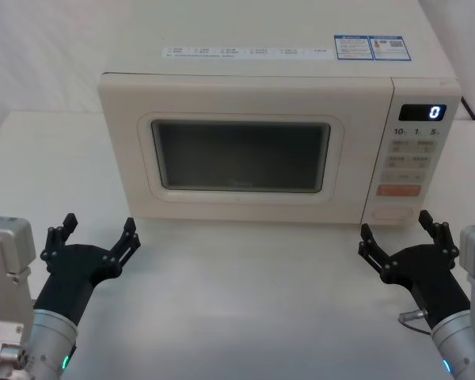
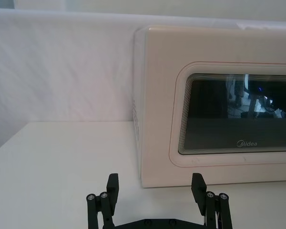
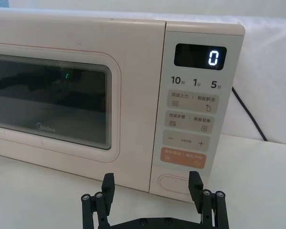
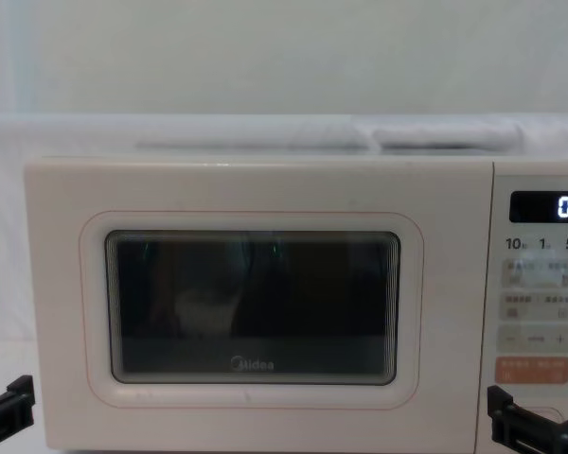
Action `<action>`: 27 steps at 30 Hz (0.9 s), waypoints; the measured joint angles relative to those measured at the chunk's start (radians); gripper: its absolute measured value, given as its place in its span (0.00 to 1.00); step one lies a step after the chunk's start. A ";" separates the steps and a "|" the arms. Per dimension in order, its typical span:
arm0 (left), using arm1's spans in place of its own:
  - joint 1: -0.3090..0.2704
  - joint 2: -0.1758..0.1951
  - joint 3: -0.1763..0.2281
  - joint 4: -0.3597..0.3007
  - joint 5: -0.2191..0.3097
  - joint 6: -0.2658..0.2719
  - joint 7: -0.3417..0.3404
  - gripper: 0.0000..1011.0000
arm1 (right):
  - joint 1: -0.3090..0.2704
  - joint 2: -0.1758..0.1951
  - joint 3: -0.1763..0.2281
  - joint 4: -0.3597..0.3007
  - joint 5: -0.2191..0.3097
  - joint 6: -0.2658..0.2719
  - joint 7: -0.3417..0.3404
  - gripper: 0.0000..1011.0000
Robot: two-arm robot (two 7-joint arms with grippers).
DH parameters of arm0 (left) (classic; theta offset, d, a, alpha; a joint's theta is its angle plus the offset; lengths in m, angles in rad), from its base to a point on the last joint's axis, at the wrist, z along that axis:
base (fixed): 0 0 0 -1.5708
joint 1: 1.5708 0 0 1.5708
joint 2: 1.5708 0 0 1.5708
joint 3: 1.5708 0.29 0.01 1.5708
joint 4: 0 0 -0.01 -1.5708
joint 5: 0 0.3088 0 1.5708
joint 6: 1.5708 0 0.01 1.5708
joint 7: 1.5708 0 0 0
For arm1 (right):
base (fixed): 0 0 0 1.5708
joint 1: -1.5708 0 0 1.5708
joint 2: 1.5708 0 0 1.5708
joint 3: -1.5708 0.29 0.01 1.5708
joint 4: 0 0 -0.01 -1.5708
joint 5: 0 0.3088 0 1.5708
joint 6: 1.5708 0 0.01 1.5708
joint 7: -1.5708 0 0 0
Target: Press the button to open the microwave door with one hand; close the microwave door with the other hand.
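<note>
Facing shut microwave door (image 1: pixel 241 154); button (image 3: pixel 174 182) low on right panel, stiff, needs fingertip push. Right gripper (image 1: pixel 400 237) spread wide, near button. Left gripper (image 1: pixel 99 237) likewise spread, near door's left corner.

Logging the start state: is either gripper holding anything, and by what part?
Nothing is held. The left gripper and right gripper are both open in front of the microwave door, touching nothing.
</note>
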 joint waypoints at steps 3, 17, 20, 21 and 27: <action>0.000 0.000 0.000 0.000 0.000 0.000 0.000 0.99 | 0.000 0.000 0.000 0.000 0.000 0.000 0.000 0.99; 0.000 0.000 0.000 0.000 0.000 0.000 0.000 0.99 | 0.000 0.000 0.000 0.000 0.000 0.000 0.000 0.99; 0.000 0.000 0.000 0.000 0.000 0.000 0.000 0.99 | 0.000 0.000 0.000 0.000 0.000 0.000 0.000 0.99; 0.000 0.000 0.000 0.000 0.000 0.000 0.000 0.99 | 0.000 0.000 0.000 0.000 0.000 0.000 0.000 0.99; 0.000 0.000 0.000 0.000 0.000 0.000 0.000 0.99 | 0.000 0.000 0.000 0.000 0.000 0.000 0.000 0.99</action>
